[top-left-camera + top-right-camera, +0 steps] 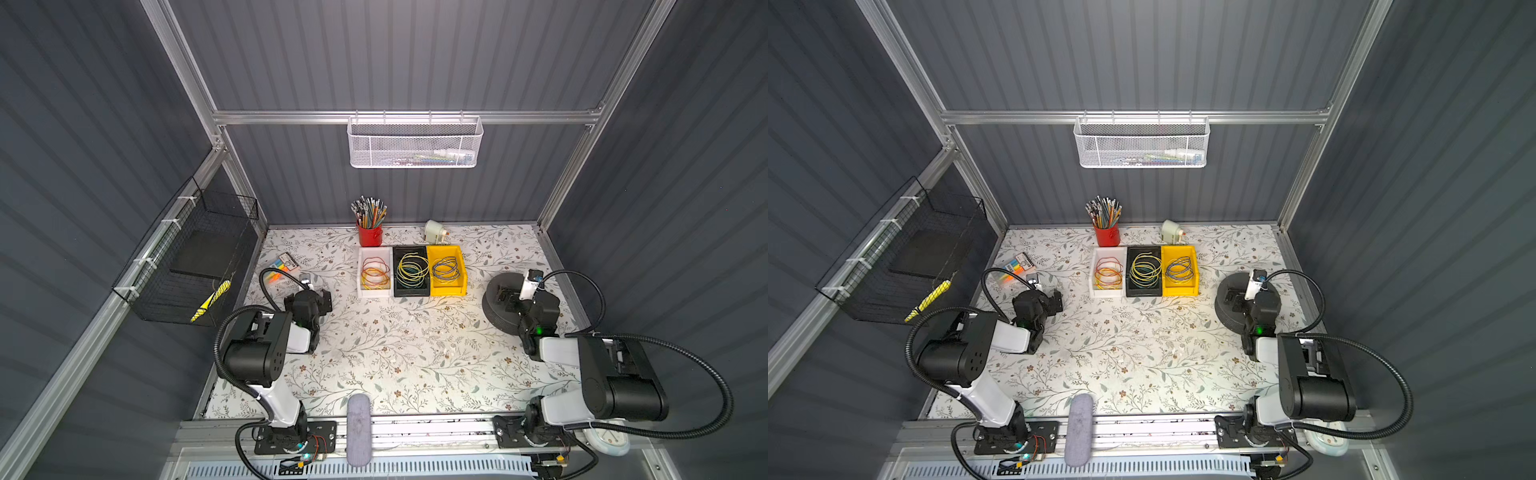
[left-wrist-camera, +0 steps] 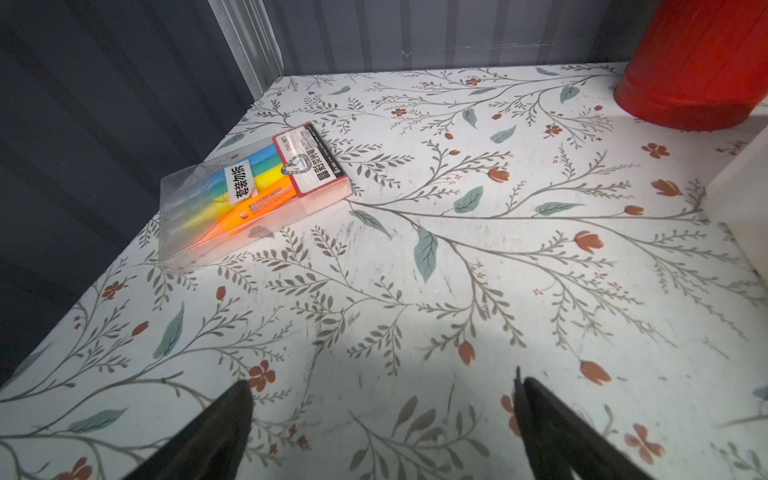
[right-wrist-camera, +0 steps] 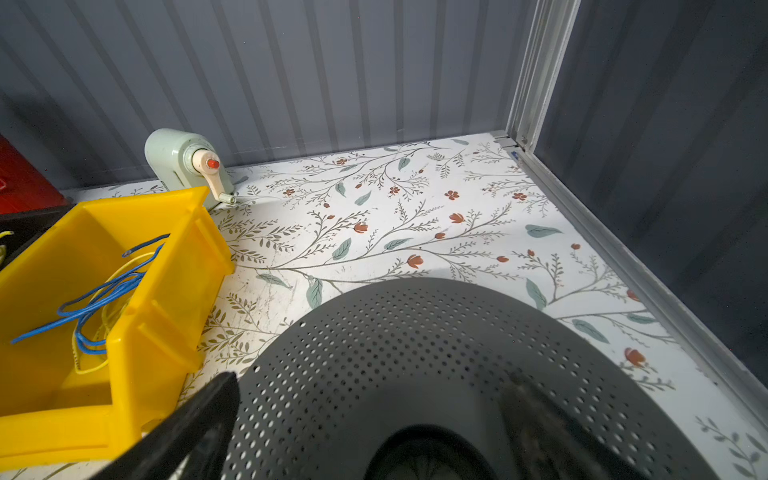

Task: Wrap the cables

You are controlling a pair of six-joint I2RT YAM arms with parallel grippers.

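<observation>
The right arm (image 1: 615, 374) and left arm (image 1: 257, 349) fold elbow-up, wrists pitched down. The right gripper (image 3: 370, 386) gapes empty over the perforated disc (image 3: 415, 332); the left gripper (image 2: 382, 382) gapes empty over the table (image 2: 457, 291). The blue cable (image 3: 104, 291) lies coiled in the yellow bin (image 3: 174, 291) beside the right gripper.

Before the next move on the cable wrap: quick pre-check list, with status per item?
1. Left gripper open and empty: ok.
2. Right gripper open and empty: ok.
3. Blue wire located, lying in the yellow bin: ok.
4. Blue wire alone in its bin: not ok, a yellow strand lies with it; whether they are tangled, cannot tell.
5. Right gripper over the bin: not ok, it hangs over the perforated dark disc beside the bin.
</observation>
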